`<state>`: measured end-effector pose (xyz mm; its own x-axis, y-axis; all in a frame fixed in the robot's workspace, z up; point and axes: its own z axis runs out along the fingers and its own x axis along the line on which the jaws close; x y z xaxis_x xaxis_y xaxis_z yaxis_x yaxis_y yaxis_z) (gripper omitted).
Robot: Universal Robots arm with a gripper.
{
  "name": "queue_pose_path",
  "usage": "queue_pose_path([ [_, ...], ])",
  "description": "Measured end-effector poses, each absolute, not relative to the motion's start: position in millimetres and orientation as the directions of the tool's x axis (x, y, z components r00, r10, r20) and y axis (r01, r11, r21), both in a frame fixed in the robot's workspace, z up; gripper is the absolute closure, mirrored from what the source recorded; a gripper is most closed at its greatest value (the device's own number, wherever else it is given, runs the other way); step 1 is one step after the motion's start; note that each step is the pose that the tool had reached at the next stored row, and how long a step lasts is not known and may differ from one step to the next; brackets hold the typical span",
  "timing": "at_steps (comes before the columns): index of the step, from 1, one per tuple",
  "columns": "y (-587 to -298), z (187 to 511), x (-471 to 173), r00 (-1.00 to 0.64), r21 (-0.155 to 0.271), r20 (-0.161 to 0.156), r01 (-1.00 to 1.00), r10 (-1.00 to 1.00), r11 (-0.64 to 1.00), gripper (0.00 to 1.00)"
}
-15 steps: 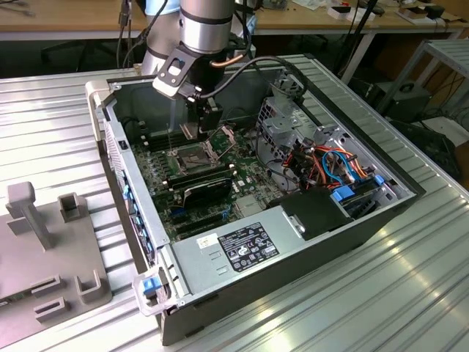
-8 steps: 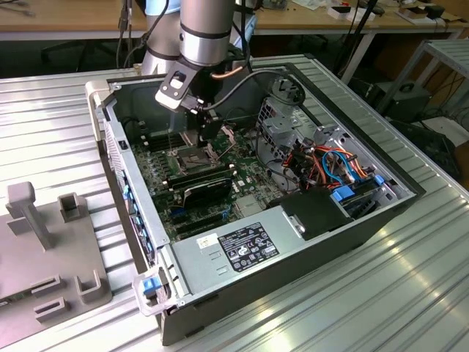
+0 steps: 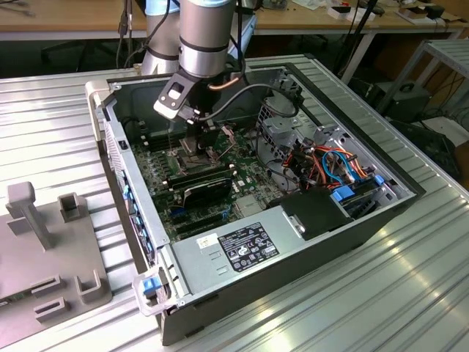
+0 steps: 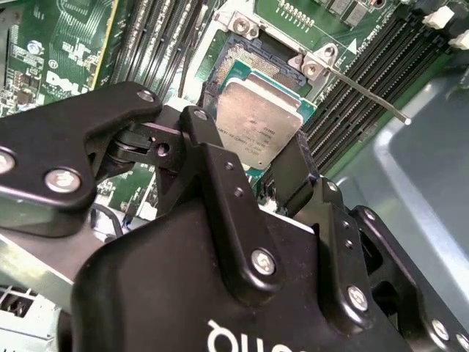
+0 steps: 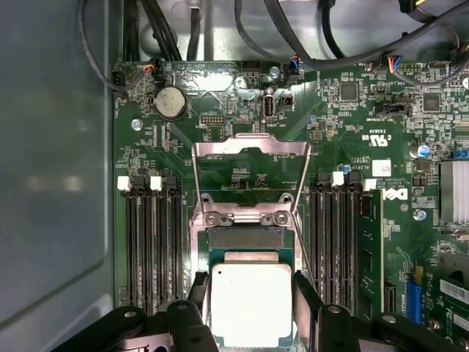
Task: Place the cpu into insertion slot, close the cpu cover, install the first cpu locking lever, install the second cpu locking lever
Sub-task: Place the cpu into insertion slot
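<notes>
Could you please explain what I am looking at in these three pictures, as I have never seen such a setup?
This is a robot arm working inside an open computer case that lies on a ridged metal table. The exterior view comes from a camera off the arm and shows the whole scene; both wrist views come from cameras riding on the arm, looking past its black gripper onto the green motherboard. The gripper is shut on the cpu, a small silver square chip, over the insertion slot. The cpu cover, a metal frame, is swung open. A grey fixture sits at the exterior view's left.
</notes>
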<state>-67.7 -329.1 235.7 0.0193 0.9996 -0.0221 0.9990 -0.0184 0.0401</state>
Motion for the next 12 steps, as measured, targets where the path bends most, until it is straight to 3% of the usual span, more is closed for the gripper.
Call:
queue_pose_path([
  [12,-329.1,235.4,-67.7,0.019,0.04,-0.021,0.999,1.0,-0.018,0.45],
])
